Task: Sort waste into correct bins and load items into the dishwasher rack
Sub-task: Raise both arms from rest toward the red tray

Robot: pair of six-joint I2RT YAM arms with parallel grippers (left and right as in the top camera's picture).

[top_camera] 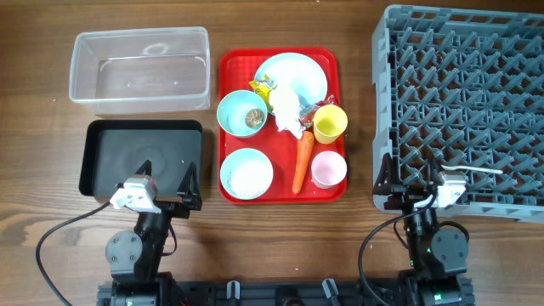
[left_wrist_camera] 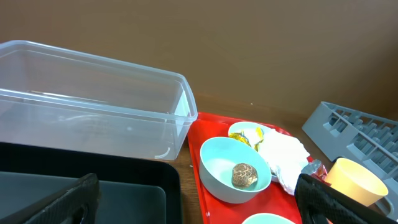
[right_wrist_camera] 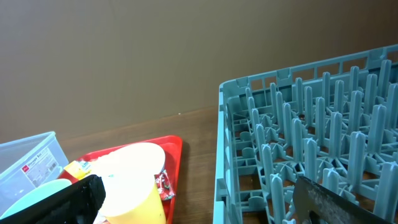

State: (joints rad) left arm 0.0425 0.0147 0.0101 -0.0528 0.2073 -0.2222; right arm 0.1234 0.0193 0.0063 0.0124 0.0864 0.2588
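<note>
Red tray (top_camera: 331,58) full, nothing sorted yet. My left gripper (top_camera: 167,181) and right gripper (top_camera: 410,182) spread wide, empty. Next, I reckon: left pinches tissue (top_camera: 286,110) softly.

You're at a lab test bench, not a kitchen: plain brown wall (left_wrist_camera: 280,50), wooden table (top_camera: 280,242), plastic dishes (top_camera: 302,72) staged on a red tray (top_camera: 285,199).
</note>
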